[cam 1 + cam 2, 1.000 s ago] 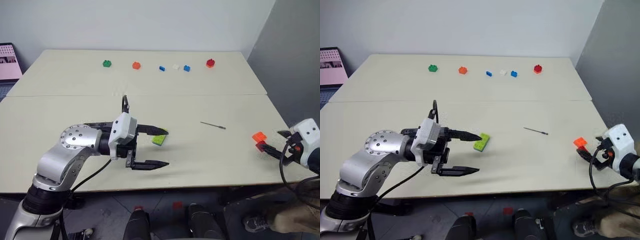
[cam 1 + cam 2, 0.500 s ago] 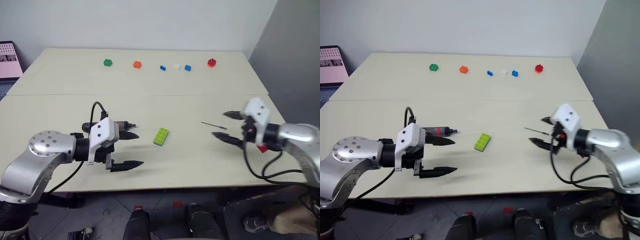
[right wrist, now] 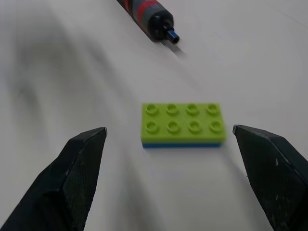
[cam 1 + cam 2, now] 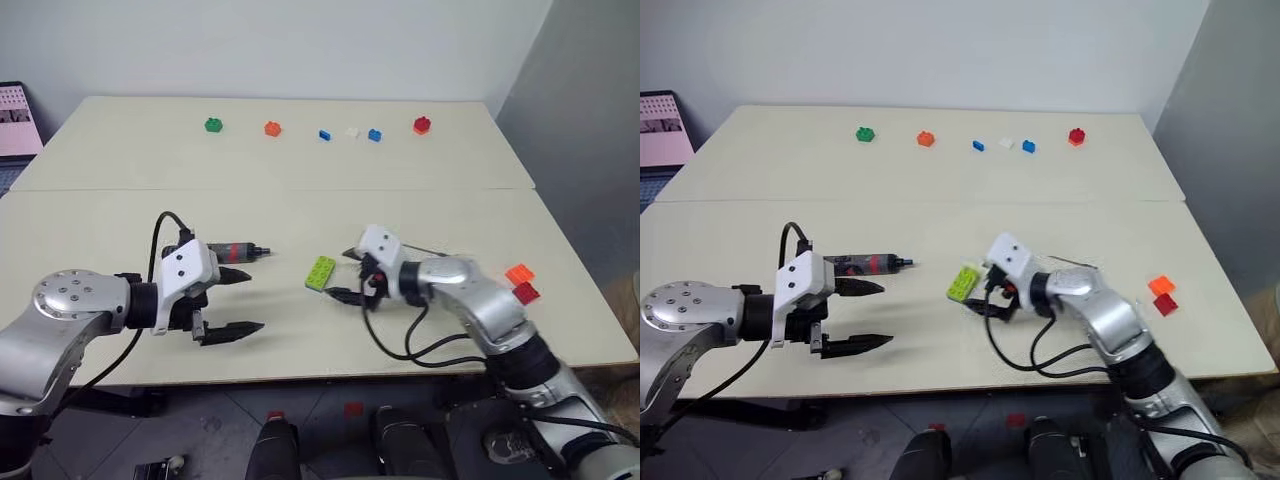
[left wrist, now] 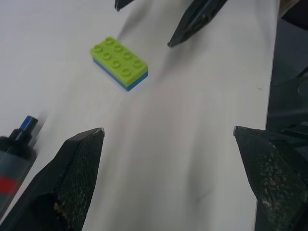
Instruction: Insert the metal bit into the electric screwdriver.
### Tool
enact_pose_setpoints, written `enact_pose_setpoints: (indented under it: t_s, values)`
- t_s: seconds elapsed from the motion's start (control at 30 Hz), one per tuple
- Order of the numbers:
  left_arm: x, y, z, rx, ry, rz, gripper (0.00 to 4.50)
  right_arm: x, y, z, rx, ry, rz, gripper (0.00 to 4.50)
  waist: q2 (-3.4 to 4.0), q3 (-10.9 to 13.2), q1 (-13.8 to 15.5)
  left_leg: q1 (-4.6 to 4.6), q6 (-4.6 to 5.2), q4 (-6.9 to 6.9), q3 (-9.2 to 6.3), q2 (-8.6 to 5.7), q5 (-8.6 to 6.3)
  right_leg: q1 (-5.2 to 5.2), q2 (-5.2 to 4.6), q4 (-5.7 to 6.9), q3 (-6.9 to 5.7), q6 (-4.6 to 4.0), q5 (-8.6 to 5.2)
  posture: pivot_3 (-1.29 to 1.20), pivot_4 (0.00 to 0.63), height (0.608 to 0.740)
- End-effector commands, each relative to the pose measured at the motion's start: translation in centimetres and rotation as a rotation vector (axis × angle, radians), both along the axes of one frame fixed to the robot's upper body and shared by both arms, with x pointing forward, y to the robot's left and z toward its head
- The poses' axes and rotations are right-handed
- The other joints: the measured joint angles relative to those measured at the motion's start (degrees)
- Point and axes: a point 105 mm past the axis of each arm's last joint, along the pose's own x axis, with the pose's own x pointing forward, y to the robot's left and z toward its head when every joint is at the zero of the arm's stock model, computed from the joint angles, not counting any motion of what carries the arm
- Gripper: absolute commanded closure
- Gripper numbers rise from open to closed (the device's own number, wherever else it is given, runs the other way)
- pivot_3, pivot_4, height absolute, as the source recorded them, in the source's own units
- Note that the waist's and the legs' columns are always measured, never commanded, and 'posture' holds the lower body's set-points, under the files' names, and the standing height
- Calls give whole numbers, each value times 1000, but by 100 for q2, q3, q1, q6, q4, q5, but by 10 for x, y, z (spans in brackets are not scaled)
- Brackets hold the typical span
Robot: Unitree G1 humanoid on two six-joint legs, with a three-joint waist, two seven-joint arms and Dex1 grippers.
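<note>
Both tools gaping, empty: right tool point(image 4: 345, 275) at green brick point(image 4: 321, 272), left tool point(image 4: 243, 301) by electric screwdriver point(image 4: 233, 250)

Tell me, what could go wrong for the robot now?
The right gripper is open beside the green brick, so it might bump or grab that instead of the bit, which lies behind its arm. The bit is very thin and may slip. The screwdriver lies loose by the left gripper and could roll.
</note>
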Motion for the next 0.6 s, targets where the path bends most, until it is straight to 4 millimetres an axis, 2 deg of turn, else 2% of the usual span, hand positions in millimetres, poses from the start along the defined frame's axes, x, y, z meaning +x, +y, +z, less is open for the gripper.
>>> enact_pose_setpoints:
  t_s: [0.03, 0.23, 0.6]
  values:
    - [2, 6, 10, 18, -49, 3, 0, 12, 15, 5, 2, -79, -35, 81, -2, -1, 6, 0, 0, 0, 0, 0, 0, 0, 0, 1, 0, 0, 0, 0, 150, 740]
    - [3, 7, 9, 23, -48, 0, 0, 20, 28, -7, -15, -61, -64, 81, -1, 0, 11, 1, 0, -1, -1, 1, 0, 0, 1, 4, -3, 0, 0, 0, 150, 740]
    - [3, 5, 9, 25, -51, -17, 0, 29, 20, -14, -24, 3, -87, 81, 0, 0, 4, 3, 0, -4, -2, 2, 0, 0, 1, 4, -4, 0, 0, 0, 150, 740]
